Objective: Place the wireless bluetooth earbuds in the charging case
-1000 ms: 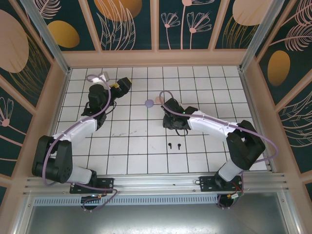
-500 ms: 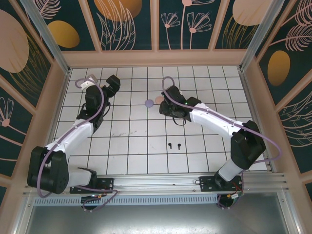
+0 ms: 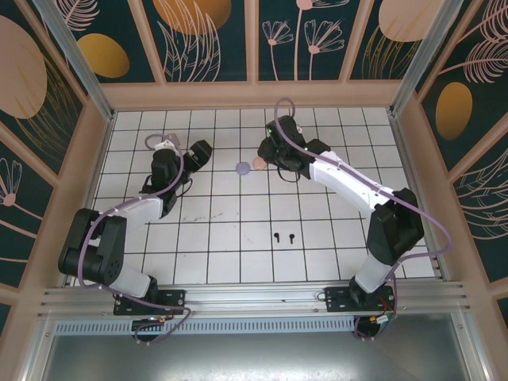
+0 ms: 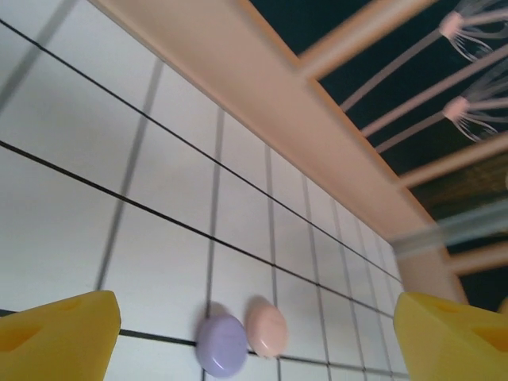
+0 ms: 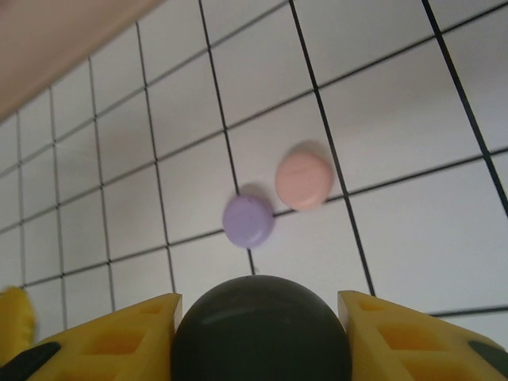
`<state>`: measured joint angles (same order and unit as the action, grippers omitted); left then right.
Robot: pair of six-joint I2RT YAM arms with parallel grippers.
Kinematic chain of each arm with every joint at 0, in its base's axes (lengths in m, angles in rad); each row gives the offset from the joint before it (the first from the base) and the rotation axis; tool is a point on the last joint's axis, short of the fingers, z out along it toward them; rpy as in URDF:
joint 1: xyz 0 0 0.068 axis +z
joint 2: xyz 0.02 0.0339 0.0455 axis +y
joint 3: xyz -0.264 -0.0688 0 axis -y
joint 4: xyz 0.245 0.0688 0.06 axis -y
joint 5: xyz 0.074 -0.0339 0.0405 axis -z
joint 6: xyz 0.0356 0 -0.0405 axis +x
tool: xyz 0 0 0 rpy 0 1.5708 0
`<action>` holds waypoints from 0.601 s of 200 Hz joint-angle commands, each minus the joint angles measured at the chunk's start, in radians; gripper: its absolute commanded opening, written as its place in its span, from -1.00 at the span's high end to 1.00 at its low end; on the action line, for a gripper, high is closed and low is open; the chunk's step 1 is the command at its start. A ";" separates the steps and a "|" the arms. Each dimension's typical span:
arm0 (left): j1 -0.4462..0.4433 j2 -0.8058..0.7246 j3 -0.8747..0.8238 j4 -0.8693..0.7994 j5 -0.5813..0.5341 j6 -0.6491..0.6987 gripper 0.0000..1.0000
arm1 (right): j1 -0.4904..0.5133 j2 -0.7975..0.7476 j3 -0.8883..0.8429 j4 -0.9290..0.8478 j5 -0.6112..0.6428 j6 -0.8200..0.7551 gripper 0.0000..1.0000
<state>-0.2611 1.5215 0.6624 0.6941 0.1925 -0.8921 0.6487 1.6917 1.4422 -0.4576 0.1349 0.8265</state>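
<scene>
In the top view, two black earbuds (image 3: 277, 237) lie side by side near the middle of the white tiled table (image 3: 230, 262), well apart from both grippers. A lilac case (image 3: 242, 167) and a pink case (image 3: 259, 163) lie just beside each other, between the left gripper (image 3: 202, 148) and the right gripper (image 3: 266, 149). Dark flowered walls (image 3: 214, 40) stand around. The left arm is folded; the right arm reaches far.

In the left wrist view, the yellow fingers (image 4: 55, 337) stand wide apart and hold nothing; both cases lie ahead.

In the right wrist view, the fingers (image 5: 119, 341) clamp a black case (image 5: 262, 329).
</scene>
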 commanded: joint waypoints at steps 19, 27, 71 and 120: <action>-0.015 0.067 -0.066 0.532 0.348 0.021 -0.71 | -0.029 0.072 0.122 0.050 -0.095 0.114 0.29; -0.022 0.086 -0.065 0.582 0.388 0.017 -0.68 | -0.031 0.082 0.134 0.059 -0.115 0.130 0.29; -0.114 0.163 -0.011 0.585 0.447 0.071 -0.52 | -0.031 0.103 0.158 0.103 -0.168 0.199 0.29; -0.170 0.252 0.043 0.644 0.429 0.046 -0.30 | -0.020 0.067 0.123 0.115 -0.167 0.218 0.30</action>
<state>-0.4217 1.7344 0.6666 1.2427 0.6029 -0.8459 0.6216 1.7874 1.5627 -0.3836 -0.0204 1.0130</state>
